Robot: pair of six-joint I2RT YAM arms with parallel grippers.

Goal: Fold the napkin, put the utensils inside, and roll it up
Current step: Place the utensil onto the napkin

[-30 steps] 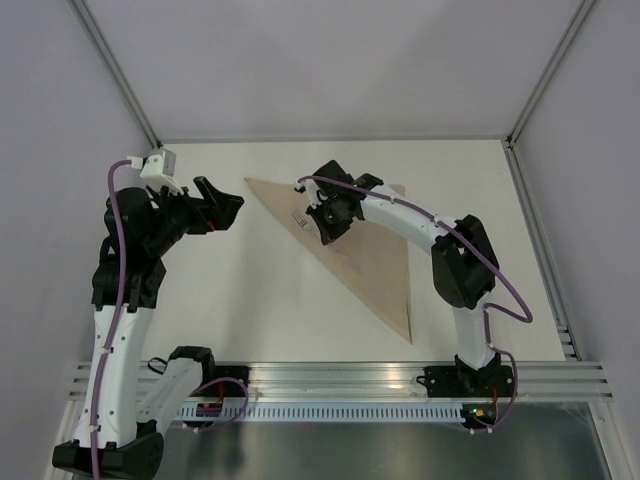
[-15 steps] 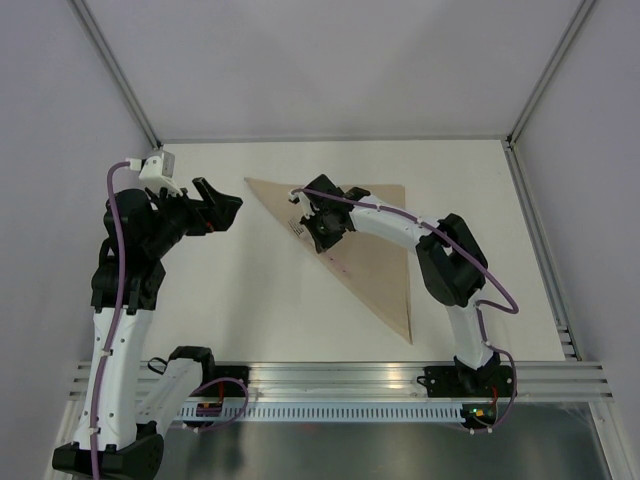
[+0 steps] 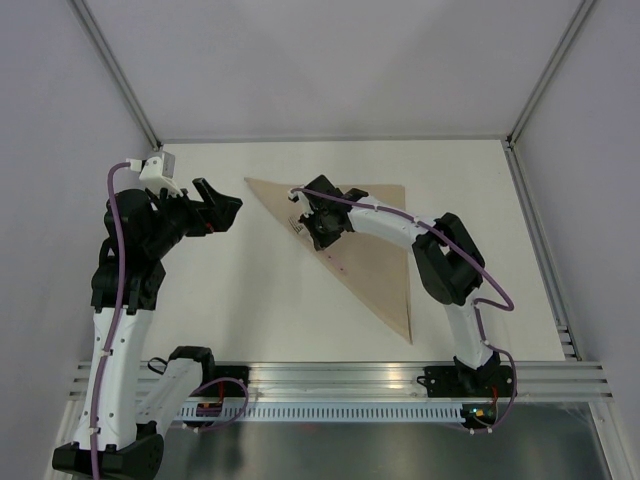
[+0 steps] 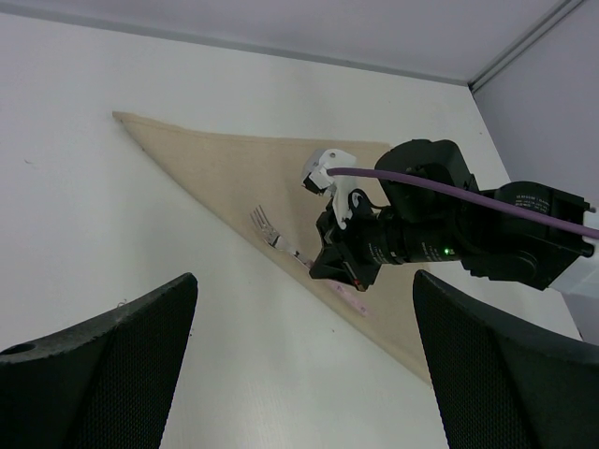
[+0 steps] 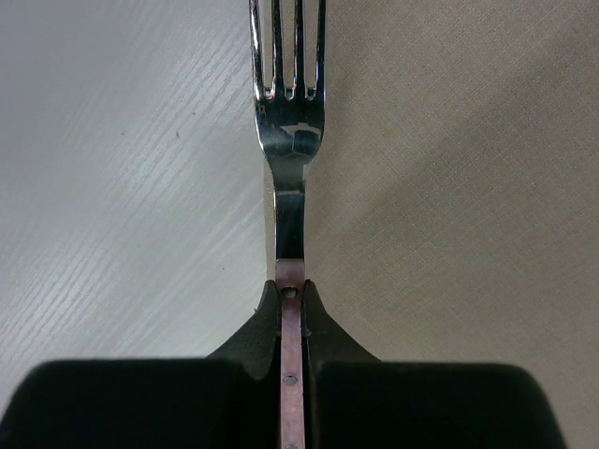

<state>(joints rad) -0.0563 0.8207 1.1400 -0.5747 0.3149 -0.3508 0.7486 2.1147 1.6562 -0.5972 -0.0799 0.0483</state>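
Note:
The napkin (image 3: 372, 250) lies folded into a beige triangle, its long diagonal edge facing the left arm. My right gripper (image 3: 321, 231) is low over that edge, shut on the pinkish handle of the fork (image 3: 297, 226). In the right wrist view the fork (image 5: 290, 122) has shiny tines pointing away from the gripper (image 5: 291, 297) and runs along the napkin's (image 5: 449, 187) edge, with bare table to its left. My left gripper (image 3: 222, 207) hovers open left of the napkin, holding nothing. The left wrist view shows its open gripper (image 4: 304, 281), the fork (image 4: 267, 227) and the napkin (image 4: 215, 159).
The white table (image 3: 250, 290) is enclosed by pale walls and metal frame posts (image 3: 120, 75). A metal rail (image 3: 340, 385) carrying the arm bases runs along the near edge. The right arm (image 3: 440, 255) arches over the napkin.
The right gripper, holding the fork, has shifted slightly left toward the napkin's diagonal edge, and its elbow moved left. The left arm has stayed still.

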